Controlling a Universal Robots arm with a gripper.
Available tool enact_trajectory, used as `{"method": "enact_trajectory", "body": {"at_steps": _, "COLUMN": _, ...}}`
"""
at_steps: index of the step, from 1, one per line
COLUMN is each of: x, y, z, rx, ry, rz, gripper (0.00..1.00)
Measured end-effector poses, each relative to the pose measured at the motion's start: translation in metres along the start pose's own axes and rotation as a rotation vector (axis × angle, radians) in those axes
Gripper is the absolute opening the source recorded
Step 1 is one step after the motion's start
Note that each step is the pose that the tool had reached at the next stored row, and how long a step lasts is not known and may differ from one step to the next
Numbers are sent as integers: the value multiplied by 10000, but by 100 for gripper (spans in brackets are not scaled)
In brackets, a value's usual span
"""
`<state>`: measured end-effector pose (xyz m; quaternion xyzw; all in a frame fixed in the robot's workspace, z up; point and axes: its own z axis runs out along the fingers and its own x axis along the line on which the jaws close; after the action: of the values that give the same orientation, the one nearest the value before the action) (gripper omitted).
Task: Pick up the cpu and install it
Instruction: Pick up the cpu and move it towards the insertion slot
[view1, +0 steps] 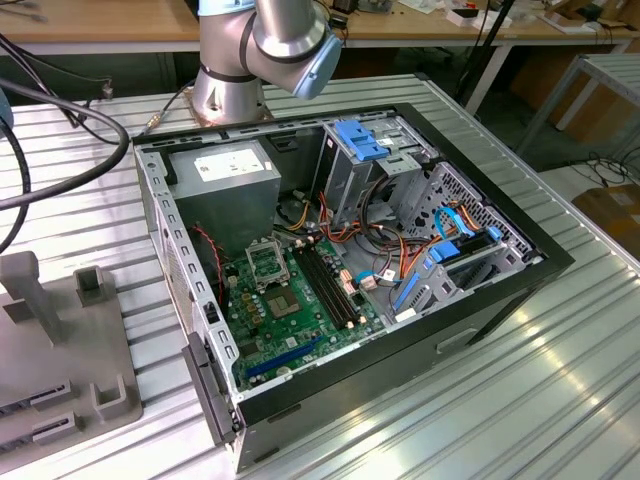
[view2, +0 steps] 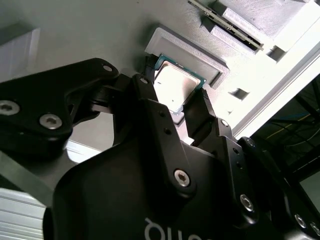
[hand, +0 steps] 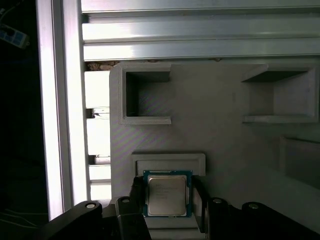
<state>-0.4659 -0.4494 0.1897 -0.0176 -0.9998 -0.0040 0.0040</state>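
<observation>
On grey fixture (hand: 225, 140) atop ribbed aluminium table (hand: 200, 47): claw (hand: 166, 187) straddles cpu (hand: 167, 196), clamped or not unclear.

cpu (hand: 167, 195): thin square chip, silver-grey lid, green edge, lying flat in shallow recess of grey fixture (hand: 220, 140).

gripper (hand: 167, 194) is held pointing down (black body, bolted links); grey-and-blue arm joint (view1: 290, 40) is seen raised above its base.
</observation>
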Motion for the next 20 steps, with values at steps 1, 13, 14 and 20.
{"method": "enact_trajectory", "body": {"at_steps": 1, "x": -2, "y": 0, "z": -1, "rx": 1, "ry": 1, "rz": 0, "gripper": 52}}
{"method": "enact_trajectory", "body": {"at_steps": 13, "x": -2, "y": 0, "z": -23, "rx": 1, "ry": 1, "rz": -1, "gripper": 56}}
{"method": "enact_trajectory", "body": {"at_steps": 14, "x": -2, "y": 0, "z": -23, "rx": 1, "ry": 1, "rz": 0, "gripper": 50}}
{"method": "enact_trajectory", "body": {"at_steps": 20, "x": -2, "y": 0, "z": -24, "rx": 0, "ry": 2, "rz": 0, "gripper": 50}}
